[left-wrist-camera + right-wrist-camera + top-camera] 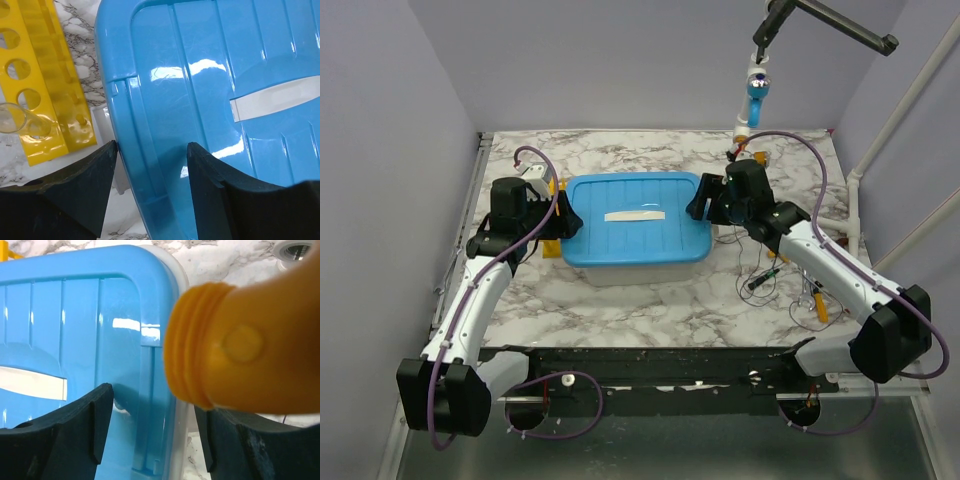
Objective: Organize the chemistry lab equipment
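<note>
Left gripper — jaws spread wide, astride the left rim of the blue bin lid; right gripper — jaws slightly wider, astride the right rim. The yellow holed tube rack lies just left of the bin with a clear glass tube resting on it. Small loose items lie beside the right arm.

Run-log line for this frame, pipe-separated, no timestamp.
left hand: open, astride blue lid left rim | right hand: open, astride lid right rim | yellow tube rack: left of bin
</note>
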